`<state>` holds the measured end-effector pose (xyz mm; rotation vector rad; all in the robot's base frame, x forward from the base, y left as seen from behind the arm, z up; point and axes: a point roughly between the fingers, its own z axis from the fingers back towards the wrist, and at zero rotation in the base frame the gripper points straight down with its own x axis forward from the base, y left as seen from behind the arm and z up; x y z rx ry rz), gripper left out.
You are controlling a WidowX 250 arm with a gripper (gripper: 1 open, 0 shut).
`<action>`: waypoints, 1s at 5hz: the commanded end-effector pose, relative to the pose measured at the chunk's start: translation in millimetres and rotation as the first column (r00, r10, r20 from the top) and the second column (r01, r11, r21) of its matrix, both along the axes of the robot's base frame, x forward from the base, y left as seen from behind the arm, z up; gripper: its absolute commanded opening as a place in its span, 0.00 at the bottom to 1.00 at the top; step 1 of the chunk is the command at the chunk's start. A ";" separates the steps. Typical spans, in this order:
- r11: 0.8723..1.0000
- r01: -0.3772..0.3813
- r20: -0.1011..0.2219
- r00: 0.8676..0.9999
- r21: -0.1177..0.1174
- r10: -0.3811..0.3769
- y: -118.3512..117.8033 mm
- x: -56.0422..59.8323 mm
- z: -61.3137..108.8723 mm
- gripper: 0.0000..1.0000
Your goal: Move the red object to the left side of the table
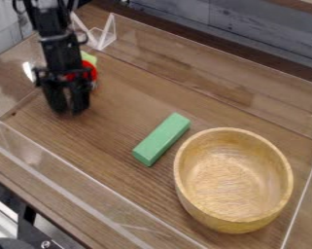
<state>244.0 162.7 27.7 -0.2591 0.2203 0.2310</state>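
Observation:
The red object point(88, 70) is a small round toy fruit lying on the table point(120, 117) at its far left. The black arm partly hides it. My gripper point(67, 105) points down onto the wood just in front of the fruit. Its jaws stand spread apart and look open, with nothing visible between them. The fruit rests behind the fingers, not between them.
A green rectangular block point(161, 139) lies at the middle of the table. A large wooden bowl point(233, 178) stands at the front right. Low clear acrylic walls point(106, 37) run around the tabletop, close behind and to the left of the gripper.

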 end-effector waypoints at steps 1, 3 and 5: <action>1.000 -0.010 0.097 0.995 0.026 0.007 7.0 23.5 29.7 1.00; 0.999 -0.031 0.190 0.981 0.015 0.028 -26.2 31.0 76.4 1.00; 1.000 0.030 0.230 0.973 -0.006 -0.028 -67.9 37.0 100.1 1.00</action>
